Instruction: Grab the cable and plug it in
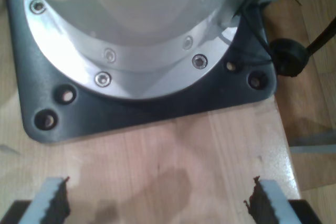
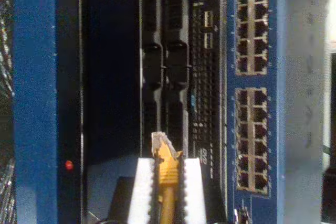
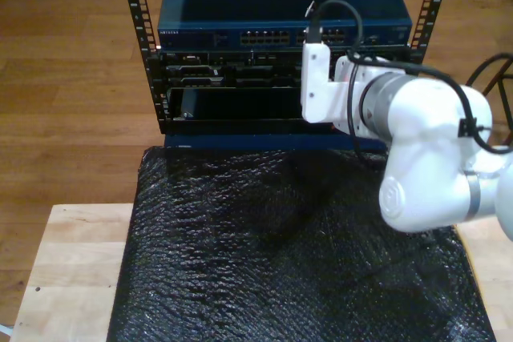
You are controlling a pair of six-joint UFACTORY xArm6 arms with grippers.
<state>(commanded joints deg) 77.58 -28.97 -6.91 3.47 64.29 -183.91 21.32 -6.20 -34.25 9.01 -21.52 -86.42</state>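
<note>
The yellow-orange cable (image 2: 168, 182) is pinched between the white pads (image 2: 140, 190) of my second gripper (image 2: 166, 161). Its clear plug (image 2: 160, 141) sticks out past the pads towards the rack face. The plug hangs in front of the dark panels, a short way off from the blue switch's port blocks (image 2: 251, 135). In the exterior view the second arm (image 3: 417, 142) reaches from the exterior view's right to the blue switch (image 3: 240, 14), and its wrist hides the fingers. My first gripper (image 1: 160, 195) stands open over bare wood with nothing between its fingers.
A black crinkled mat (image 3: 296, 254) covers the wooden table (image 3: 72, 262) in front of the rack. Perforated rack posts (image 3: 140, 22) flank the switch. An arm's dark base plate (image 1: 131, 114) and a black connector (image 1: 289, 56) lie just beyond my first gripper.
</note>
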